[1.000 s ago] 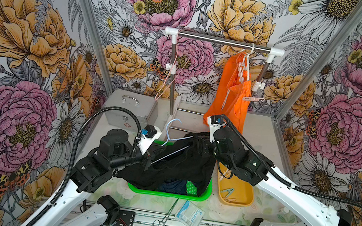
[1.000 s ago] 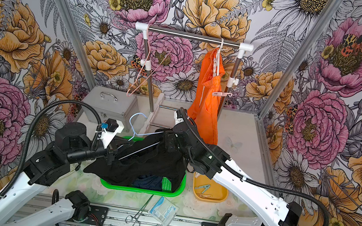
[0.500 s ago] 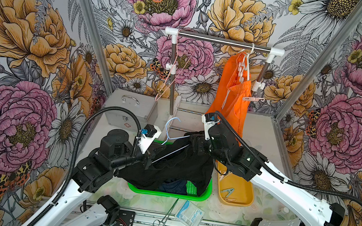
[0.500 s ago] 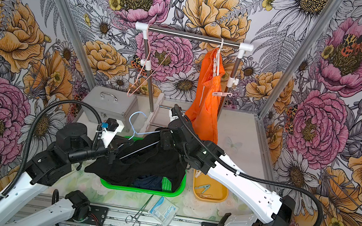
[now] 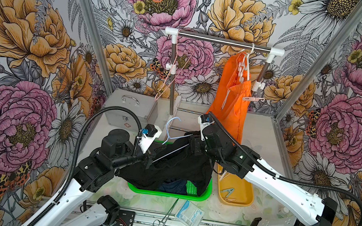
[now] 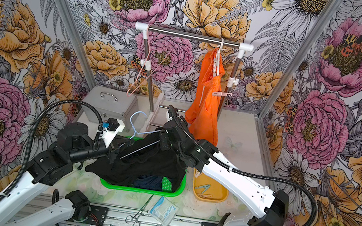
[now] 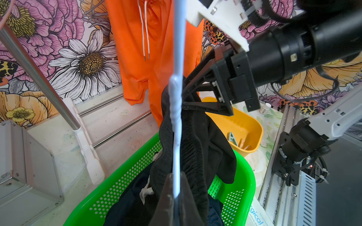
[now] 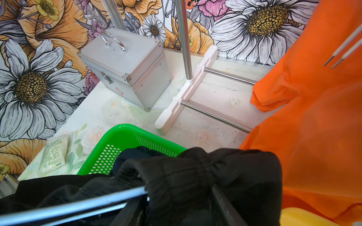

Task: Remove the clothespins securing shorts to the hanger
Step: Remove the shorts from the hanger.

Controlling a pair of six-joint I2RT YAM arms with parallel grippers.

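The left gripper (image 7: pixel 175 177) is clamped tight on the bar of the pale blue hanger (image 7: pixel 177 58). From it the black shorts (image 5: pixel 176 167) droop over the green basket (image 5: pixel 205 196) on the tabletop (image 5: pixel 261 141), with the navy shorts (image 5: pixel 173 187) lying inside. The right gripper (image 7: pixel 185 95) straddles the bunched waistband at the hanger's far end with its jaws partly apart; I cannot tell whether it pinches anything. A grey-teal clothespin (image 5: pixel 227 191) lies in the yellow tray (image 5: pixel 247 198). A pink clothespin (image 5: pixel 253 99) is clipped on the orange shorts (image 5: pixel 232 107) hanging from the rail (image 5: pixel 223 42).
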